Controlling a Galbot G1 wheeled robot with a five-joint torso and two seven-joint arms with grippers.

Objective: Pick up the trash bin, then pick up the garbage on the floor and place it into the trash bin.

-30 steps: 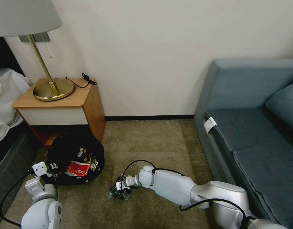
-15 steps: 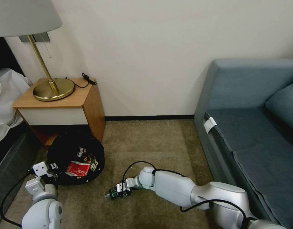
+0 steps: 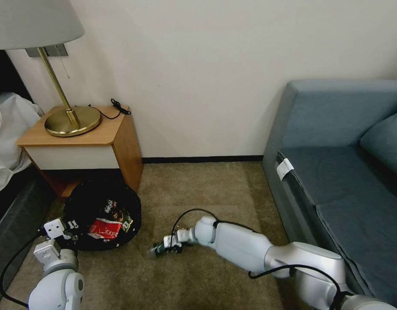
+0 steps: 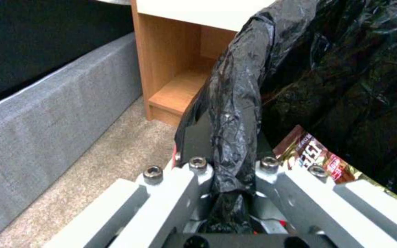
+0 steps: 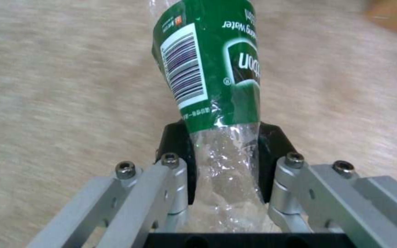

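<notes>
Clutching the clear bottle (image 5: 217,103) with the green label, the right gripper (image 3: 166,248) hangs low over the beige carpet (image 3: 207,193), right arm stretched out across the floor in front of the blue sofa (image 3: 345,172). From the right wrist view the black fingers (image 5: 173,151) press in on both sides of the crinkled clear body just below the label, and the bottle sticks straight out past them with carpet beneath it. Over on the robot's left, the left gripper (image 3: 67,230) sits at the near edge of the trash bin (image 3: 101,189), and the left wrist view shows its fingers (image 4: 194,141) pinching a fold of the black bag at the rim. The bin stands on the carpet just in front of the wooden nightstand (image 3: 77,142), close by its open lower shelf, with the grey bed base (image 4: 47,110) to its side. Inside the bin lie a red-and-white wrapper (image 3: 105,228) and a brown snack wrapper (image 4: 318,155), the latter resting against the bag lining right beside the left gripper. Bottle and bin are apart, with a stretch of bare carpet between them. A brass lamp (image 3: 71,120) stands on the nightstand top.
</notes>
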